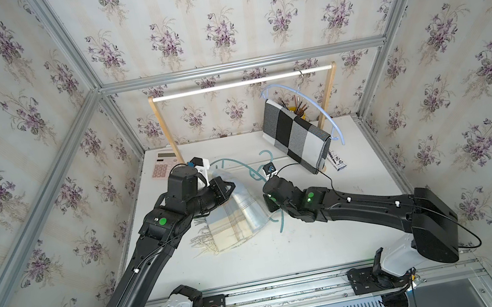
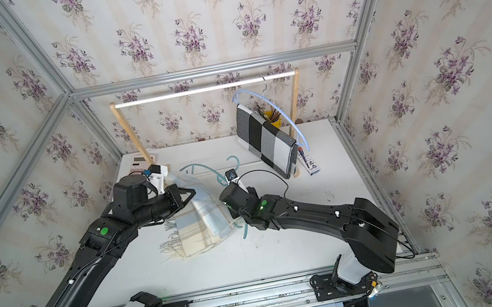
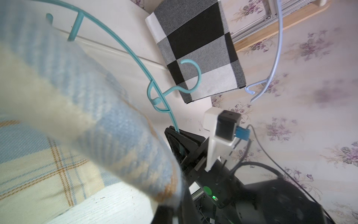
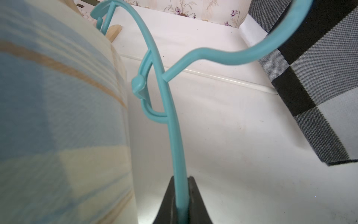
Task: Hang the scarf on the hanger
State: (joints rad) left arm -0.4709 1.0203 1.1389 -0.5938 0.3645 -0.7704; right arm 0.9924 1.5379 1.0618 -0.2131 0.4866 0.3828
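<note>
The right gripper [image 4: 181,195] is clamped on one arm of the teal hanger [image 4: 174,135], holding it tilted up off the table [image 1: 319,233]; the left gripper [image 1: 230,185] is pinched shut on a raised fold of the plaid scarf [image 1: 236,222]; the rest of the scarf lies heaped on the table, close against the hanger. To do this well, I judge, the right should hold the hanger steady; the left should carry the fold high over the free arm and lower it evenly; a firm pinch matters, since soft cloth may slip.
</note>
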